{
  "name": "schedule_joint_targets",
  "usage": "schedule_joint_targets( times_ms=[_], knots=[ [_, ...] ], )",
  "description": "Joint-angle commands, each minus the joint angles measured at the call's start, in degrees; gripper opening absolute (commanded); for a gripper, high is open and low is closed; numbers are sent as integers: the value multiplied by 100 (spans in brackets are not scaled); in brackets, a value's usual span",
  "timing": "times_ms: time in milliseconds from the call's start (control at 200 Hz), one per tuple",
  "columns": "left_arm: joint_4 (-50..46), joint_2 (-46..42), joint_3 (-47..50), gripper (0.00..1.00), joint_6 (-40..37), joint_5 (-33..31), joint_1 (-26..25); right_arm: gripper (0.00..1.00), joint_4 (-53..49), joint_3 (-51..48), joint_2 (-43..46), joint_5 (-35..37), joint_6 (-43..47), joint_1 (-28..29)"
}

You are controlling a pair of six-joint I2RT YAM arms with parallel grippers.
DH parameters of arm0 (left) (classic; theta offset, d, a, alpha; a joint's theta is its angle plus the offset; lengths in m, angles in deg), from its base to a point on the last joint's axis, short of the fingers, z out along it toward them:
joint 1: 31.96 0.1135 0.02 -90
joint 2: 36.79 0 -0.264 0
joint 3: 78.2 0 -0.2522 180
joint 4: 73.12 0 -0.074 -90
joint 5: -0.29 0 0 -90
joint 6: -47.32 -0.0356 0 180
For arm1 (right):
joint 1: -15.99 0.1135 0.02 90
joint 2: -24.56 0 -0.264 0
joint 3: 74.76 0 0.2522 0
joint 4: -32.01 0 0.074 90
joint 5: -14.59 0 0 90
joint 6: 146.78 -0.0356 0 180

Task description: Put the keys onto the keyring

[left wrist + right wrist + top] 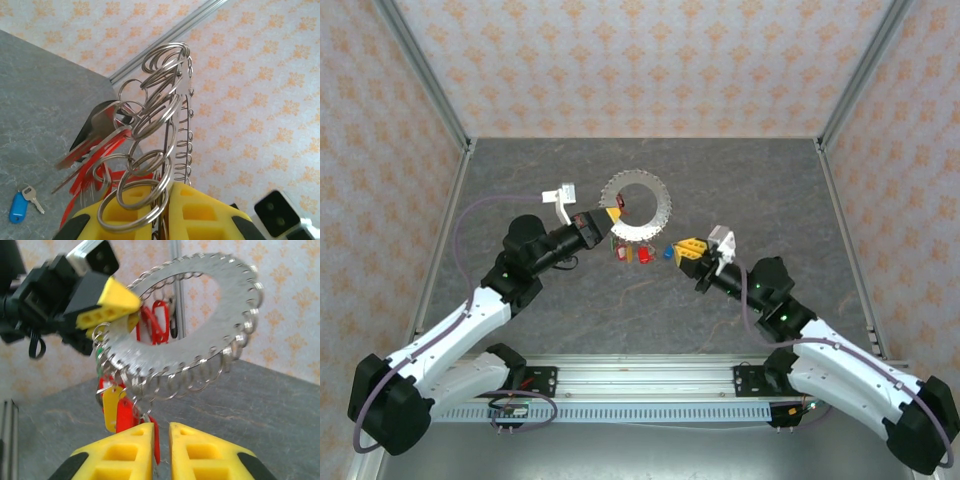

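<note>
While the left gripper (610, 214) has its yellow fingers clamped tight on the rim of the keyring (660, 205), holding the disc up off the table (570, 320) and tilted, the job looks partly done. A cluster of red-tagged keys (127, 412) plus one yellow-tagged key (109, 407) already hangs from the split rings (200, 377) on the low side of the rim, near the left gripper. Most other split rings round the edge look empty. One blue-tagged key (20, 206) lies loose on the table, under the ring and just off the right gripper (680, 251) in the top view, so at least that one is left. The right gripper sits just below the hanging tags with its fingers almost together and a thin slit between them. A red tag lines up with the slit in the right wrist view, and I can't tell if it's pinched or just hanging there. My read: next is the blue key, then threading it on a free split ring.
</note>
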Motion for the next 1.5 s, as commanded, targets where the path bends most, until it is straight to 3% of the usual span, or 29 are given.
schedule_joint_targets(
  times_ms=[0, 125, 365, 1026, 1491],
  knots=[
    [41, -75, -327, 0, -326, 402, 72, 13, 401, -88, 38, 613, 1220, 403],
    [-17, -51, -481, 0, -479, 597, 75, 13, 433, -91, 4, 929, 1892, 765],
    [-162, 24, -700, 0, -643, 791, 77, 13, 565, -10, -161, 1000, 2340, 975],
    [-252, 121, -830, 0, -672, 901, 79, 13, 1231, 159, -589, 824, 2199, 1056],
    [-291, 68, -781, 0, -672, 822, 79, 15, 863, 149, -622, 615, 2073, 1057]
  ],
)
